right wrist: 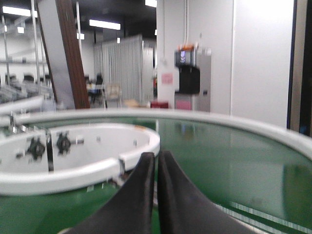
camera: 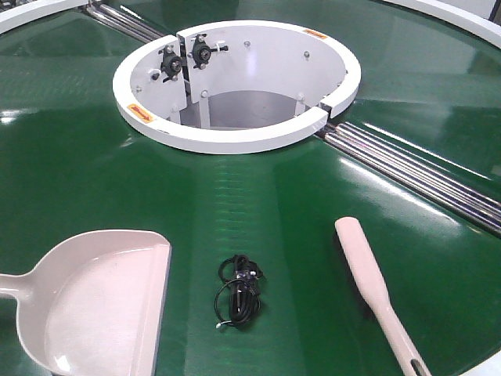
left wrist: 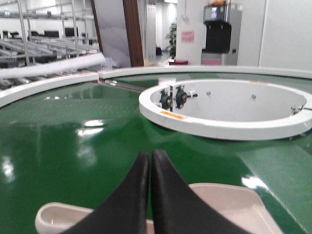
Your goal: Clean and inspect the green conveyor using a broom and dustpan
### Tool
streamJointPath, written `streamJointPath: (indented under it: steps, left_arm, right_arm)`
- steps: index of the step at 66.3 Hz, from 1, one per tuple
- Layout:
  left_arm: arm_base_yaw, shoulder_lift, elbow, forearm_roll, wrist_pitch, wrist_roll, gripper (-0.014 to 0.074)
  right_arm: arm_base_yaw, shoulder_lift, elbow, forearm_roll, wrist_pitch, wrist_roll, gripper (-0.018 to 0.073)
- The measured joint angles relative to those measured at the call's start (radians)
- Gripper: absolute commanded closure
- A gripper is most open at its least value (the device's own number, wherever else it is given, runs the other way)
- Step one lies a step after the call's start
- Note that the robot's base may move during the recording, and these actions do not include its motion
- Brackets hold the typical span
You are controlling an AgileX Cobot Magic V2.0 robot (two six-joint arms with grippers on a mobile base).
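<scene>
The green conveyor (camera: 78, 157) fills the front view, with its white ring hub (camera: 235, 141) at the top centre. The pale dustpan (camera: 94, 305) lies at the lower left, its lip facing right. The slim pale broom (camera: 368, 274) lies at the lower right, its handle toward the near edge. Neither gripper shows in the front view. My left gripper (left wrist: 150, 154) is shut and empty, held above the dustpan (left wrist: 229, 204). My right gripper (right wrist: 156, 155) is shut and empty, pointing at the hub (right wrist: 73, 175). The broom does not show clearly in the right wrist view.
A small bundle of black cable (camera: 239, 290) lies on the belt between dustpan and broom. Chrome roller strips (camera: 415, 168) run from the hub to the right edge, and another set (camera: 125, 22) to the upper left. A white outer rim (right wrist: 219, 124) borders the belt.
</scene>
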Motion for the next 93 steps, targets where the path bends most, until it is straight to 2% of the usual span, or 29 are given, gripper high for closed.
streamJointPath:
  steps: [7,16,25,31,37,44,50,56,66,73,81,88,93]
  left_arm:
    - [0.0,0.0,0.0,0.0,-0.053,0.0,0.0619]
    - [0.0,0.0,0.0,-0.009,-0.146,0.0,0.0619]
    - [0.0,0.0,-0.001,-0.042,-0.254,0.0,0.0619]
    - [0.0,0.0,-0.044,-0.045,-0.26,0.0,0.0619]
    - [0.0,0.0,-0.126,-0.046,-0.252,0.0,0.0619]
    - [0.0,0.014,-0.274,-0.044,-0.197,0.0,0.0619]
    - [0.0,0.089,-0.429,-0.044,-0.106,0.0,0.0619]
    - [0.0,0.221,-0.611,-0.044,0.026,0.033,0.0617]
    - [0.0,0.445,-0.853,-0.044,0.264,0.101,0.0575]
    - [0.0,0.584,-0.959,-0.055,0.415,0.13,0.0472]
    - [0.0,0.688,-0.994,-0.1,0.497,0.146,0.0258]
    - [0.0,0.733,-0.997,-0.135,0.512,0.148,0.0048]
    - [0.0,0.749,-0.997,-0.143,0.518,0.149,-0.0048]
  right_arm:
    - [0.0,0.0,0.0,0.001,-0.02,0.01,0.0564]
    - [0.0,-0.002,-0.008,0.0,0.046,0.005,0.0564]
    - [0.0,-0.002,-0.087,-0.001,0.056,-0.013,0.0564]
    - [0.0,0.022,-0.168,-0.009,0.054,-0.013,0.0564]
    - [0.0,0.066,-0.249,-0.057,0.052,0.004,0.0564]
    - [0.0,0.156,-0.358,-0.16,0.053,0.083,0.0564]
    - [0.0,0.256,-0.48,-0.238,0.059,0.162,0.0564]
    - [0.0,0.365,-0.605,-0.269,0.088,0.205,0.0564]
    - [0.0,0.556,-0.78,-0.272,0.268,0.217,0.0559]
    - [0.0,0.675,-0.841,-0.261,0.376,0.22,0.051]
    - [0.0,0.766,-0.848,-0.215,0.438,0.221,0.0363]
    - [0.0,0.816,-0.848,-0.16,0.483,0.213,0.0133]
    - [0.0,0.827,-0.848,-0.129,0.499,0.212,-0.0032]
